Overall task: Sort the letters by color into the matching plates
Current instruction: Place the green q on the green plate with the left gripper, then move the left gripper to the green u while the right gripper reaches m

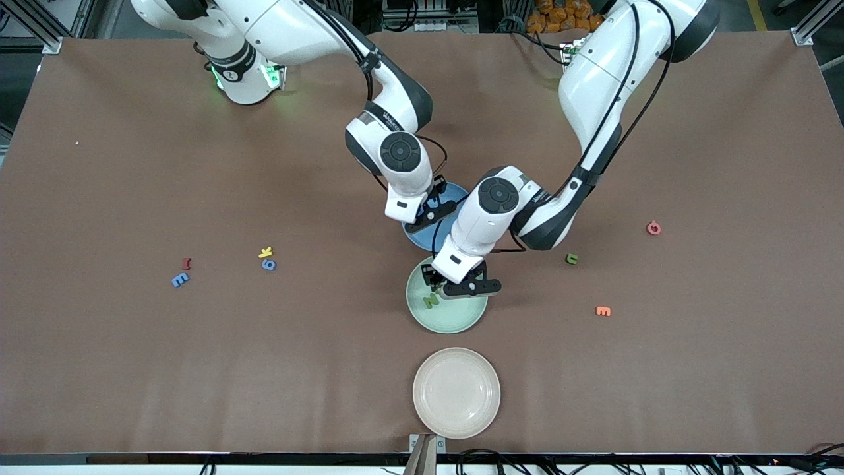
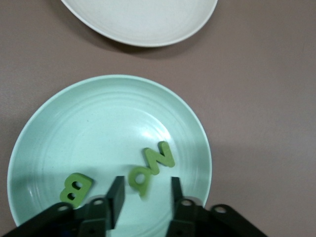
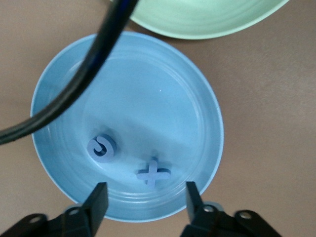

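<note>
Green letters seen: four — N (image 2: 160,157), B (image 2: 75,189) and a third piece (image 2: 139,179) in the mint plate (image 2: 59,123), plus one loose green letter (image 1: 572,259) on the counter (image 1: 132,369) toward the left arm's end. Blue letters seen: four — a curled piece (image 3: 101,147) and an X (image 3: 153,173) in the blue plate (image 3: 64,89); two loose, a blue E (image 1: 180,280) and a blue 6 (image 1: 268,264), toward the right arm's end.

Left gripper (image 2: 145,192) low over the mint plate — fingers (image 2: 116,193) parted a little, the third green piece between them, tilted and blurred; they grasp nothing. Right gripper (image 3: 143,200) over the blue plate, fingers (image 3: 98,197) spread wide, released, clear of the X.

Plates: three. Blue farthest from the camera, mint just nearer, cream plate (image 1: 456,393) nearest, apart from the mint one.

Other letters loose on the counter: red (image 1: 186,264), yellow (image 1: 266,252), orange (image 1: 602,311), pink (image 1: 653,228).
</note>
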{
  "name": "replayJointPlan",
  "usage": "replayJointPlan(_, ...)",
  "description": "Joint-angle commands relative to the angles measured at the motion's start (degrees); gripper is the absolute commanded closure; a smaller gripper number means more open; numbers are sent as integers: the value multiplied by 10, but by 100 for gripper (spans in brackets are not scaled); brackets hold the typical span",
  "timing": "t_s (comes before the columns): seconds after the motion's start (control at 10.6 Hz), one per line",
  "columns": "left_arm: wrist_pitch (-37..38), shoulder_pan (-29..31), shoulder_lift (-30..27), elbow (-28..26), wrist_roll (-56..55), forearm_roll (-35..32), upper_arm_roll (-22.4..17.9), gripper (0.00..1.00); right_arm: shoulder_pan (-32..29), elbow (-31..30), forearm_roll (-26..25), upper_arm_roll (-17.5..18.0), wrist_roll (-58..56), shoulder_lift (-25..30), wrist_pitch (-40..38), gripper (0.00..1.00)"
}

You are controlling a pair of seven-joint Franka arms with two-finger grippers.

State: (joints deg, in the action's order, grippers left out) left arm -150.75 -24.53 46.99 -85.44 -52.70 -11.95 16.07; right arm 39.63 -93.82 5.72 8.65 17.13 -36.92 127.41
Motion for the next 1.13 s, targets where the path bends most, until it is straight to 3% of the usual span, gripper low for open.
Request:
replayJointPlan(0.0,-1,-2,-4,14,-33,-11,-8,0,-28,6,-4,3,-30,23,-55,0)
replayJointPlan(0.19,25,8,-29,1,-31,-13,-9,0,-64,4,-4,3,-71,50,-102,0)
replayJointPlan(0.47,175,25,-79,-11,-19,-58,-12,0,-142,-6,-5,2,-132,86,-132,0)
replayJointPlan(0.66,237,48,-129,-59,0,-74,-11,0,-212,-8,-21,2,-168,96,-140,0)
replayJointPlan(1.03,235,126,-240,-202,101,-62,9,0,-348,-4,-32,-2,-228,99,-133,0)
